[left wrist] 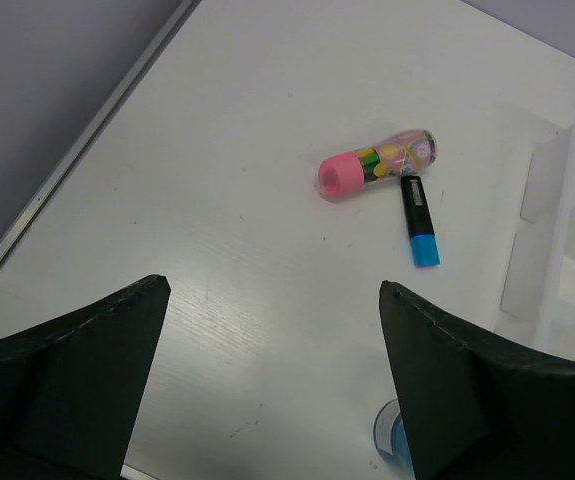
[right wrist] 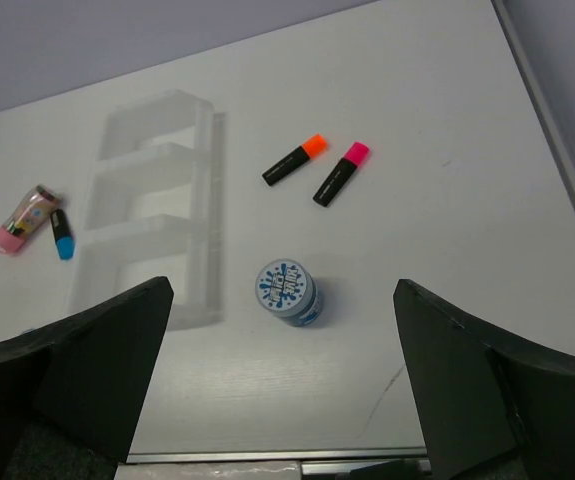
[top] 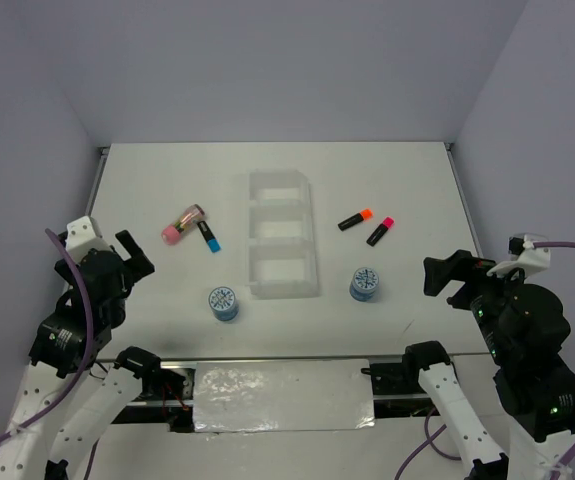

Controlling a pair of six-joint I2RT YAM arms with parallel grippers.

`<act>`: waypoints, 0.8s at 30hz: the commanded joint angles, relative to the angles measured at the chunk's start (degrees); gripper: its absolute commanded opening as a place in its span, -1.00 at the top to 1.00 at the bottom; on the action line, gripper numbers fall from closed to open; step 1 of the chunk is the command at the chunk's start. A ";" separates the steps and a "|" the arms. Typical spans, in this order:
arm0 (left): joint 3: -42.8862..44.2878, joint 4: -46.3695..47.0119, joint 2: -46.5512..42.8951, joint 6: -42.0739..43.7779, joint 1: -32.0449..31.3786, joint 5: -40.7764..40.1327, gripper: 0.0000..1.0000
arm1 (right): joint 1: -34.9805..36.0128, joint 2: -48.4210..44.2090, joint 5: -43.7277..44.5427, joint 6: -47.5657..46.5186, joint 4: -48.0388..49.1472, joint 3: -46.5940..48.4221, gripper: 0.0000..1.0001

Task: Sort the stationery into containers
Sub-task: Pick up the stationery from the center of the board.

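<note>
The clear tray (top: 283, 185) with three compartments lies mid-table, all compartments bare; it also shows in the right wrist view (right wrist: 152, 110). Left of it lie the pink tube (top: 181, 224) (left wrist: 372, 165) and the blue-capped marker (top: 209, 237) (left wrist: 420, 220). Right of it lie the orange-capped marker (top: 354, 219) (right wrist: 294, 162) and the pink-capped marker (top: 380, 231) (right wrist: 340, 173). One blue-and-white roll (top: 223, 302) stands near the tray's near-left corner, the other roll (top: 365, 284) (right wrist: 287, 292) at its near right. My left gripper (top: 132, 262) (left wrist: 272, 290) and right gripper (top: 442, 275) (right wrist: 283, 290) are open, empty, above the table.
Grey walls enclose the table on the left, back and right. A foil-covered plate (top: 282, 395) sits between the arm bases at the near edge. A metal rail (left wrist: 77, 150) runs along the table's left edge.
</note>
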 commanded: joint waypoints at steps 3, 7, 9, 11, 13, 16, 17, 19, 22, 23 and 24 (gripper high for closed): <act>1.66 2.41 0.12 0.43 0.85 0.52 -0.99 | -0.14 -0.74 0.85 0.36 1.84 0.30 -1.00; 1.66 2.59 0.21 0.69 1.29 1.22 -0.99 | -0.14 -0.13 0.06 0.28 1.66 0.13 -0.99; 1.49 2.85 0.03 0.87 1.47 1.58 -0.99 | -0.23 1.27 -1.96 0.10 1.75 -0.66 -0.99; 1.40 3.29 0.12 1.31 1.82 2.36 -0.99 | -0.14 4.33 -2.75 0.89 1.14 -2.06 -1.00; 1.22 3.55 0.21 1.66 2.08 2.72 -0.99 | -0.23 6.89 -2.93 1.85 1.74 -4.34 -0.99; 1.49 3.12 1.70 1.57 3.22 2.81 -0.99 | -0.05 14.08 -8.27 4.39 6.91 -11.27 -0.99; 1.49 3.03 1.96 1.57 3.31 2.81 -0.99 | 0.30 15.50 -8.29 5.19 8.07 -12.60 -0.99; 1.40 3.11 2.40 1.66 3.40 2.98 -0.99 | 2.31 17.97 -8.47 7.55 12.79 -16.72 -1.00; 1.22 3.46 2.93 2.01 3.40 3.69 -0.99 | 7.32 22.80 -3.91 9.76 17.28 -19.99 -1.00; 1.22 3.38 3.37 1.92 3.40 3.86 -0.99 | 8.90 25.42 -3.38 10.90 18.35 -21.91 -0.99; 1.22 3.38 3.46 2.01 3.40 4.04 -0.99 | 9.44 26.84 -3.20 11.17 19.41 -22.72 -1.00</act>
